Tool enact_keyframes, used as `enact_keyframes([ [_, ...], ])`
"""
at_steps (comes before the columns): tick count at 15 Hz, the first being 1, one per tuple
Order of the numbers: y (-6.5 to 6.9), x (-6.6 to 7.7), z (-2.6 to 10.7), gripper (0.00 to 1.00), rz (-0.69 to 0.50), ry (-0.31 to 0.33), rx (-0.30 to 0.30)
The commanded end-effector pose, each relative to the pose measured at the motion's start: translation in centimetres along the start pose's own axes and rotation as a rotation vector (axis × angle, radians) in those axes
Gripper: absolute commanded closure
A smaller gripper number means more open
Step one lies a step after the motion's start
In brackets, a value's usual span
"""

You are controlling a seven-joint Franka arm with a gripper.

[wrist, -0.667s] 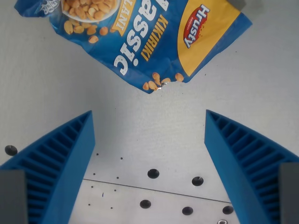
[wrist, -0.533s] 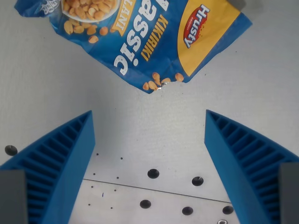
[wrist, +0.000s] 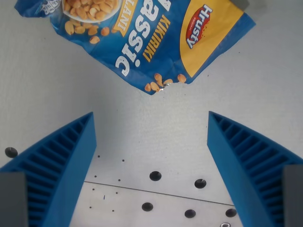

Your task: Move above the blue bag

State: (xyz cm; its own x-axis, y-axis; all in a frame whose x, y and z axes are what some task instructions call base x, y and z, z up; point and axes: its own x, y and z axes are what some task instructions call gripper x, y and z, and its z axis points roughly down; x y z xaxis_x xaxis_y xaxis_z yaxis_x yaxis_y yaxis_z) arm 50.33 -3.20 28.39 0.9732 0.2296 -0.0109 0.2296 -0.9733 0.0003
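Looking down through the gripper [wrist: 150, 156], fingers spread wide apart, nothing between them but pale desk [wrist: 47, 90]. Left fingertip [wrist: 71, 156] low at the wrist view's left, right fingertip [wrist: 236, 156] low at the wrist view's right. Blue bag [wrist: 142, 33] lying flat at the top of the view, cut off by the upper edge, well apart from both fingertips, so not yet beneath the gripper. Risk from here: stopping short over the near corner only, or dropping low enough to snag the crinkled edge. Bag printed with peanuts; actual contents hidden inside. Small dark holes [wrist: 155, 176] dotting the desk below centre.
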Motion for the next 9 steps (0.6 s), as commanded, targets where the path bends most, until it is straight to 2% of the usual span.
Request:
enact_keyframes([
  [1,0.0,0.3,0.0,0.0,0.021,0.009,-0.003],
  [9,0.1,1.5,1.1,0.0,0.068,0.007,0.002],
])
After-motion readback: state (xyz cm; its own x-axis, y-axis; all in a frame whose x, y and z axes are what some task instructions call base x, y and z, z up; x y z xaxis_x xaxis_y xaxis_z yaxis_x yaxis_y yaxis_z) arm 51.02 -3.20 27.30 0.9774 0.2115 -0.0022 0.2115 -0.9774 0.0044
